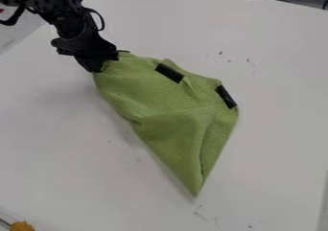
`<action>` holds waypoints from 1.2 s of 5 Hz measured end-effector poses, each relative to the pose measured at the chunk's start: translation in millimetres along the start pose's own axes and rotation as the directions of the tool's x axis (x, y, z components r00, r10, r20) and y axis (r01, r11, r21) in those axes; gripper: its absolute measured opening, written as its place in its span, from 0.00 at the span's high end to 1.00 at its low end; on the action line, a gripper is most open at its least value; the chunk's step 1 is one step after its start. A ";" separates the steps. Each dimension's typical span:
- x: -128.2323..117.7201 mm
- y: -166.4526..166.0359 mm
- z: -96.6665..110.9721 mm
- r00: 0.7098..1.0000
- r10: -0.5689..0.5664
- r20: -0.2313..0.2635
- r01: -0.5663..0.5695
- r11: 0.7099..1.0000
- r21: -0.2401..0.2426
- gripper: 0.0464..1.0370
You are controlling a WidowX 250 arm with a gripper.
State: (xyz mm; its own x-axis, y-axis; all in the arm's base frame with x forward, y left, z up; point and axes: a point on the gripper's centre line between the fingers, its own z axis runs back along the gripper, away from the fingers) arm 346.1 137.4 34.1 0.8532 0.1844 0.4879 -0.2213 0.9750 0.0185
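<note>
The white tabletop (57, 153) spans the frame. At its center lies 1 folded green cloth (160, 98) bearing 2 black strips (169, 73), its tip pointing toward bottom center. At upper left, the end effector (96, 64) grips the cloth's upper-left corner.
</note>
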 end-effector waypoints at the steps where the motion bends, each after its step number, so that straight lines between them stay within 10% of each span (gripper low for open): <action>1: -5.0 4.6 -1.1 0.999 -0.024 -0.032 0.025 0.999 0.028 0.81; 4: 11.5 0.6 16.3 0.976 -0.152 -0.155 0.172 0.977 0.127 0.04; 6: 39.9 -19.6 33.6 0.931 -0.296 -0.214 0.313 0.948 0.049 0.04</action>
